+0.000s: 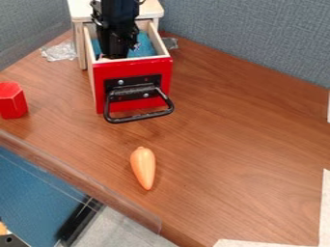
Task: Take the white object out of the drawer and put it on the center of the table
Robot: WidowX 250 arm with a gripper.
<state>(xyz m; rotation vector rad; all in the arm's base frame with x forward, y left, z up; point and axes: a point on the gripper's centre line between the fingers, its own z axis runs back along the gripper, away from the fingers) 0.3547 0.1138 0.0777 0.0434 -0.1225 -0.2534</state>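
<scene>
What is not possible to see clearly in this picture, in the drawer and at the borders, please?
In the camera view:
- Drawer bottom, near side: hidden by the red front and the claw.
- Pale bit behind the front: too small and covered to tell if it is the white object, or if it is held.
- Red block: cut by the left edge.
- Arm: cut by the top edge.

eleven o'clock: one arm [117, 9], cut off by your top edge; one gripper [116, 44], lower end hidden from you inside the drawer [132, 65]; one pale bit [103, 59], too small for you to identify. nine o'clock: red block [11, 100], clipped left. five o'clock: white sheet [258, 243], clipped below.
</scene>
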